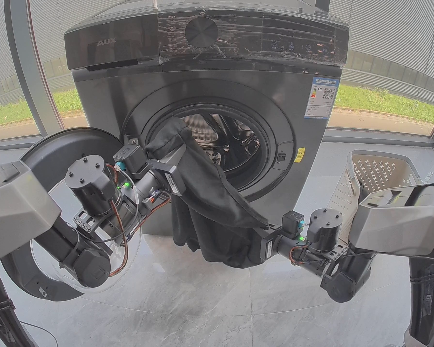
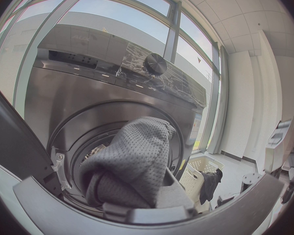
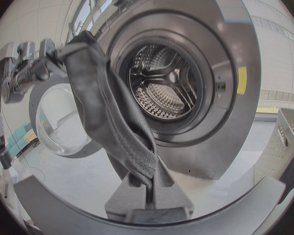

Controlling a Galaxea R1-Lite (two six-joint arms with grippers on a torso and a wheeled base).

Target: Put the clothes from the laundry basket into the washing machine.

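here, closest to you, your right gripper (image 1: 263, 246) sits low over the pale tiled floor (image 1: 178, 309), its fingers (image 3: 173, 199) pinched shut on the lower edge of a dark grey garment (image 1: 212, 203). your left gripper (image 1: 177, 167) is higher and nearer the machine, its fingers closed on the garment's upper end, which bunches up over them. the cloth runs on a slant between your two grippers: its top lies against the left side of the round opening, the rest hangs outside the front of the washing machine (image 1: 294, 97), and a loose fold droops toward the floor. behind it the steel drum (image 1: 229, 138) stands open to view. the round door (image 1: 58, 160) is swung wide to your left, behind your left arm. to your right, just beside the machine, the white laundry basket (image 1: 378, 172) stands on the floor, a second dark piece of clothing (image 2: 209, 185) draped over its rim. farther back, tall windows (image 1: 390, 49) show grass and a grey building.
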